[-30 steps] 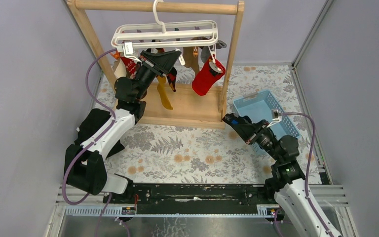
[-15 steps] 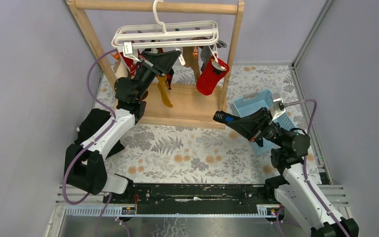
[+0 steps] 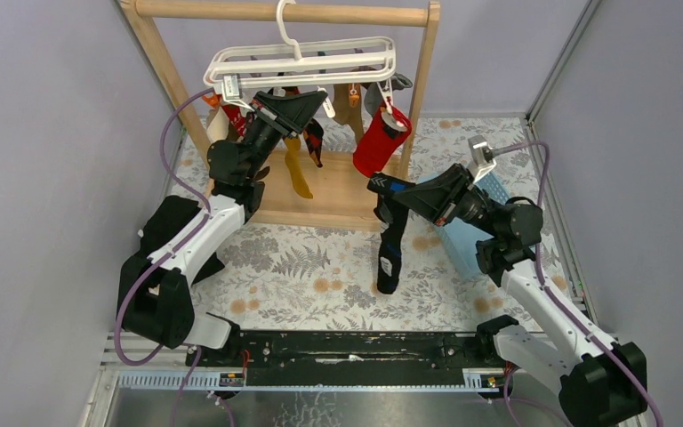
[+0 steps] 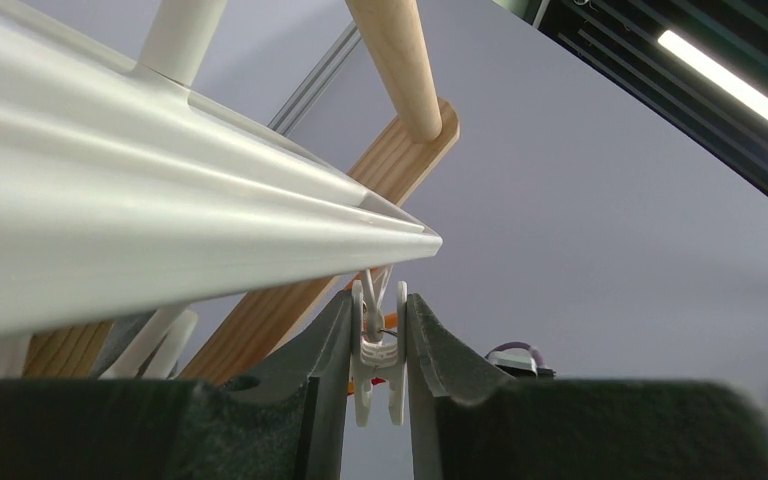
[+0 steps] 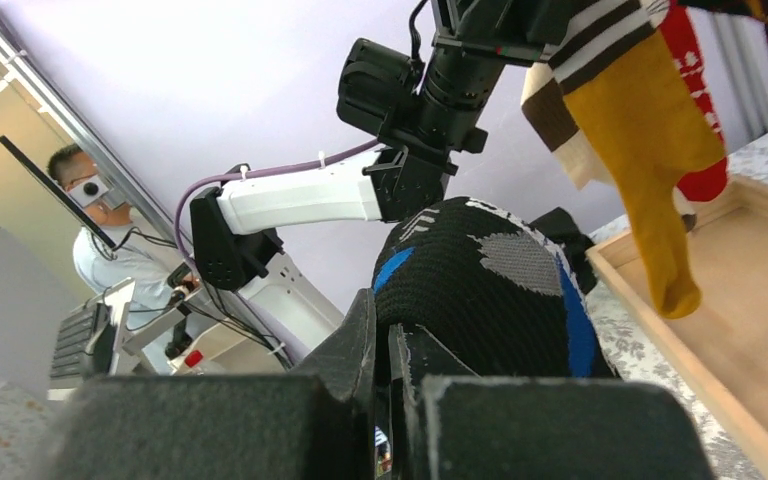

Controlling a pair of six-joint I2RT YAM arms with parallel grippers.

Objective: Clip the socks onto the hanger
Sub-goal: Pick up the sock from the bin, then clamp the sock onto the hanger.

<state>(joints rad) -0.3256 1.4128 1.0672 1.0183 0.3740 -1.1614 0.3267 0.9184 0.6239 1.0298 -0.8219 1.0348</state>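
- Hanger (image 3: 298,60): white frame, hooked over the round rail of the wooden rack (image 3: 338,191) at the far side of the table (image 3: 320,267). Several socks are seen clipped beneath it.
- Red sock (image 3: 378,138) is hung at the right end of the hanger. Mustard sock (image 3: 295,173) is hung left of centre, with a red-and-black checked sock (image 5: 572,55) just beside it.
- Left gripper (image 3: 318,100) is raised to the underside of the hanger. Its jaws are closed on a white clip (image 4: 378,350), which is pinched between the two fingers and dangles from the frame's front rail.
- Right gripper (image 3: 375,184) is held above the table, near the rack's right post. Its jaws are pressed together on the upper end of the long black sock (image 3: 389,245).
- The long black sock, with blue and grey patches, is hung straight down from that grip. Whether its toe touches the table cannot be told.
- Blue basket (image 3: 459,242) is partly hidden behind the right arm, on the right side of the table.
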